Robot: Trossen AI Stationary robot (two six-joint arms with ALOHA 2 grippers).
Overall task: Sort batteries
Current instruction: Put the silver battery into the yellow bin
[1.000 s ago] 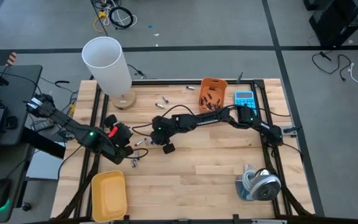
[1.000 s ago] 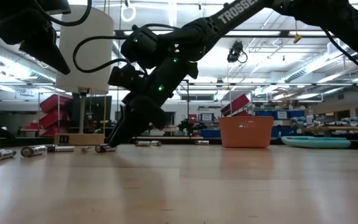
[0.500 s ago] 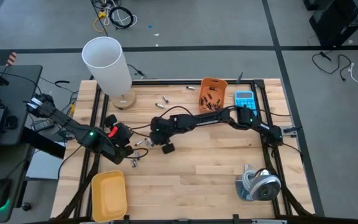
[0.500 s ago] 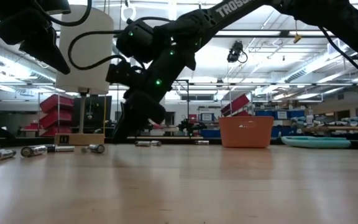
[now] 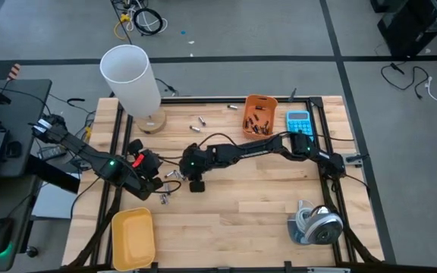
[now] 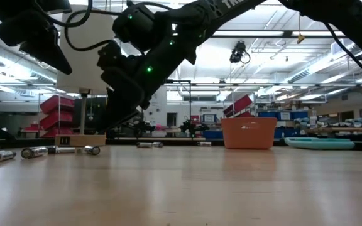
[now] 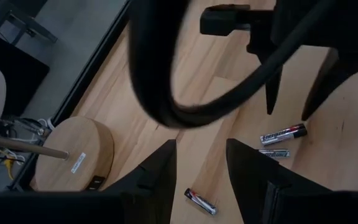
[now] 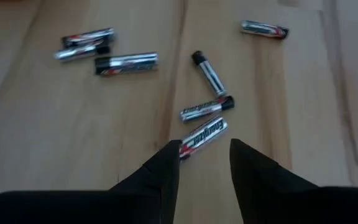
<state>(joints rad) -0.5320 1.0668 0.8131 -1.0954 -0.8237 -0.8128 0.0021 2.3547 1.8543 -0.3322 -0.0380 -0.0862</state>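
My right claw (image 8: 204, 163) hung open over the bench (image 5: 264, 205), gripping nothing; the batteries (image 8: 202, 135) lay scattered just ahead of its fingertips. My left claw (image 7: 201, 171) waited beside it, open and empty too.

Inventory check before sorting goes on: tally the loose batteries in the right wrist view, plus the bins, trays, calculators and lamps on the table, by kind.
Loose batteries: 7
Orange bin: 1
Yellow tray: 1
Blue calculator: 1
White lamp: 1
Total: 11
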